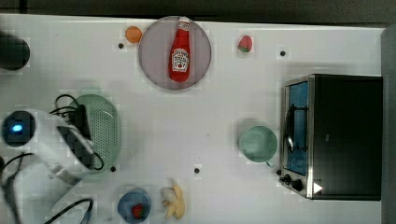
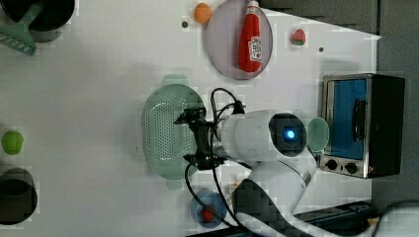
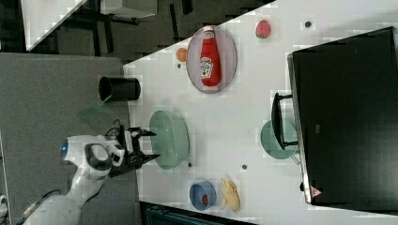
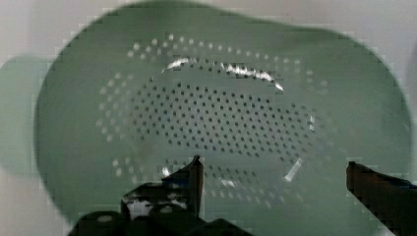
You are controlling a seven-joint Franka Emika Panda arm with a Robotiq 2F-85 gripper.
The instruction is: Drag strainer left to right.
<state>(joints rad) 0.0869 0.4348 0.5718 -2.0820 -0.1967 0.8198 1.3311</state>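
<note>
Over the top view's left part of the counter [image 1: 196, 116], the strainer [image 1: 105, 126] sits flat with the tool [image 4: 273, 172] above its bowl, fingers spread and pinching nothing. You'd want one finger down inside the near wall or hooked over the rim, then a low, steady pull toward the top view's right. Watch the cup [image 1: 258, 143] and the toaster oven [image 1: 334, 135] on that side; stop short of them. Keep downward pressure light so the strainer doesn't tip.
</note>
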